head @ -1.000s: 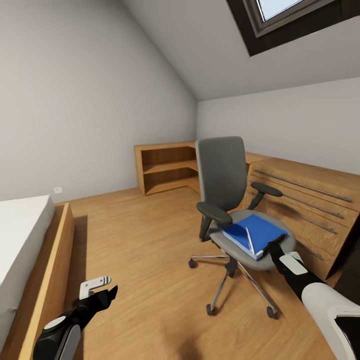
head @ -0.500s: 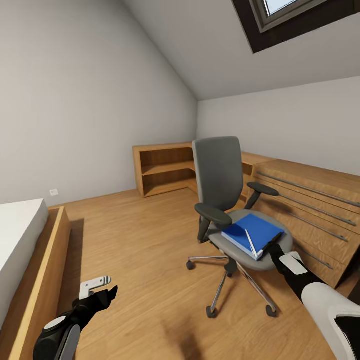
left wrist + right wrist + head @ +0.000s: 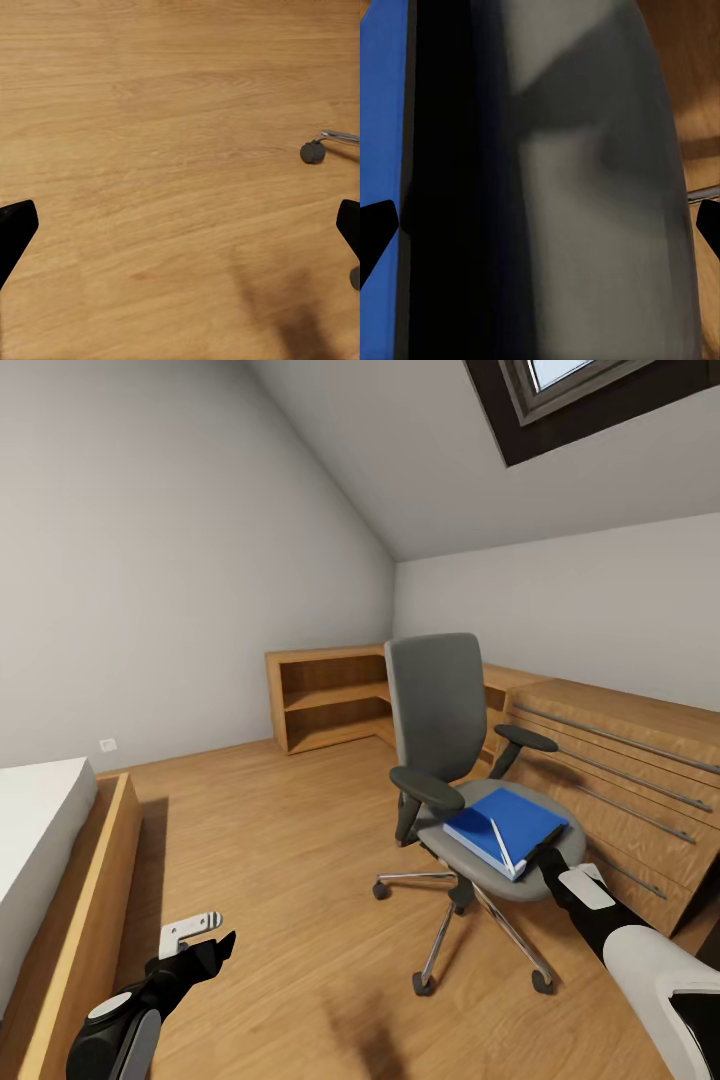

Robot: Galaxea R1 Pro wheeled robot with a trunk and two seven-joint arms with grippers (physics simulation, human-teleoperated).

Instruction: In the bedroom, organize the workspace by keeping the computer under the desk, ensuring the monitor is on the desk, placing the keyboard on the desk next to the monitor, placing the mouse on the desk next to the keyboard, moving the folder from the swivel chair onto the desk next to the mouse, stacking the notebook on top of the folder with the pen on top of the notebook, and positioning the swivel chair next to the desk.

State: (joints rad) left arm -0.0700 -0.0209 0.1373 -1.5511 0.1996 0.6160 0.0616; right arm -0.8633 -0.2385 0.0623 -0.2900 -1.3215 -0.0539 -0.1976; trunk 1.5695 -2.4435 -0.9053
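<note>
1. The blue folder (image 3: 505, 827) lay flat on the seat of the swivel chair (image 3: 455, 780), its black spine toward the robot and one corner reaching toward the seat's front edge.
2. The right gripper (image 3: 552, 857) hovered at that near edge with its jaws spread wide; in the right wrist view its two tips stood far apart, with the folder's spine (image 3: 442, 187) and the grey seat between them, and it gripped nothing.
3. The left gripper (image 3: 200, 940) hung open over the plank floor (image 3: 280, 840), well apart from the chair.
4. The folder looked stiff and flat, probably moderately light, with smooth covers that could slip.
5. The best hold seemed to be the rigid spine edge, pinching both covers so they would not splay.
6. The chair sat on casters (image 3: 312, 152), so a sideways push could roll it away.
</note>
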